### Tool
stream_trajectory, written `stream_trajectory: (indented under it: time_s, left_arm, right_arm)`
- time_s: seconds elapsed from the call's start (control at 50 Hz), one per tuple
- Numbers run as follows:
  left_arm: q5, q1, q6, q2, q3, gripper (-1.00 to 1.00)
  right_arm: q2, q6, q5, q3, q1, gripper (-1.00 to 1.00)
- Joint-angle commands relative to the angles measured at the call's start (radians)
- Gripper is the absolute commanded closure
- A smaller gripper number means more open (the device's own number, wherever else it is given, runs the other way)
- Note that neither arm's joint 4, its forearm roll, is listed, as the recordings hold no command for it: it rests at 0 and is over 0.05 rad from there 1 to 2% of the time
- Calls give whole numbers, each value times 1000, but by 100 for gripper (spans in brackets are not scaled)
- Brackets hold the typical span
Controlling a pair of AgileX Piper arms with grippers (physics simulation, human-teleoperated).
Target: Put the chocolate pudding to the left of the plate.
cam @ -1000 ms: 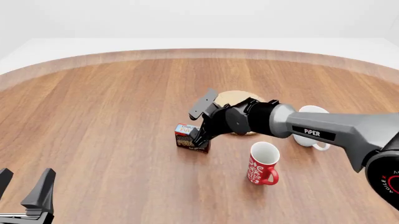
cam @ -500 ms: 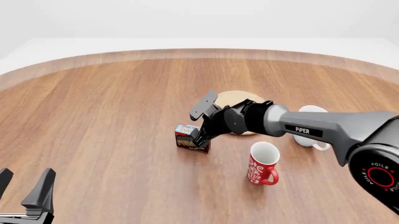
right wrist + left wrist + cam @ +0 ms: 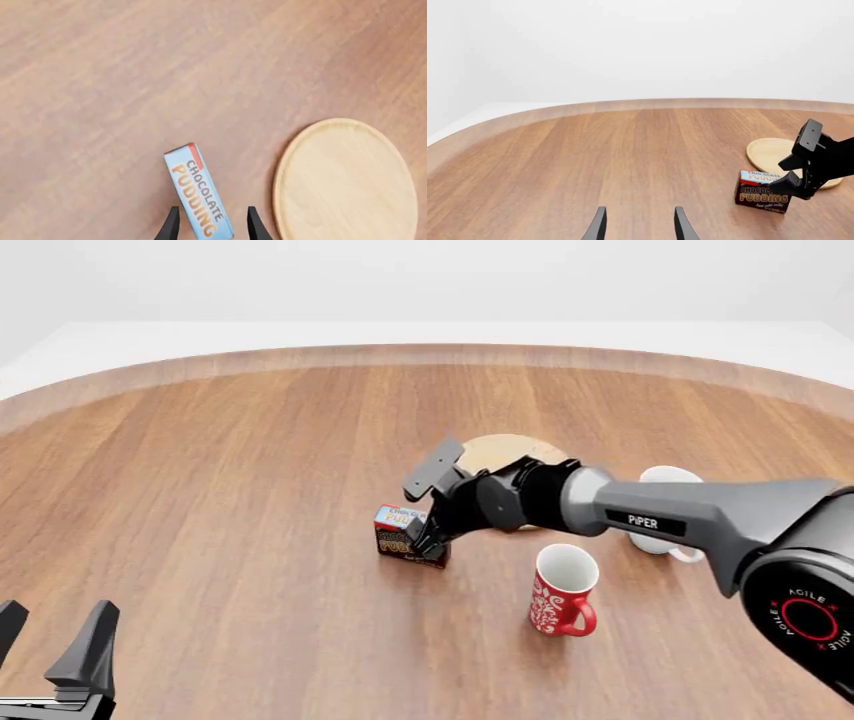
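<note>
The chocolate pudding [image 3: 394, 537] is a small dark brown carton with a light blue and red top, standing on the table just left of and nearer than the plate [image 3: 501, 450], a tan wooden disc partly hidden by my right arm. My right gripper [image 3: 427, 540] is down at the carton's right side. In the right wrist view the carton [image 3: 197, 192] lies between the open fingers [image 3: 172, 225] with a gap on each side, and the plate [image 3: 343, 180] is beside it. My left gripper [image 3: 54, 660] is open and empty at the near left. The left wrist view shows the carton [image 3: 762, 192] and plate [image 3: 770, 152].
A red patterned mug [image 3: 563, 592] stands near and to the right of the carton. A white mug [image 3: 667, 478] stands right of the plate, partly behind my right arm. The wooden table [image 3: 214, 490] has a curved far edge.
My right forearm has swung slightly to the left. The gripper stays at the carton, and the carton has not moved. The left arm is still.
</note>
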Motion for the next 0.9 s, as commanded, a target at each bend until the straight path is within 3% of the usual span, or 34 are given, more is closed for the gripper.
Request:
stream_trajectory:
  time_s: [0.02,0.74,0.76,0.9]
  left_arm:
    - [0,0,0,0,0,-100]
    - [0,0,0,0,0,-100]
    - [0,0,0,0,0,-100]
    - [0,0,0,0,0,-100]
  right_arm:
    - [8,2,-4,-4,2,-100]
    - [36,7,-21,-6,11,-100]
    - [40,-16,-22,-5,4,100]
    - [27,-8,-33,9,7,100]
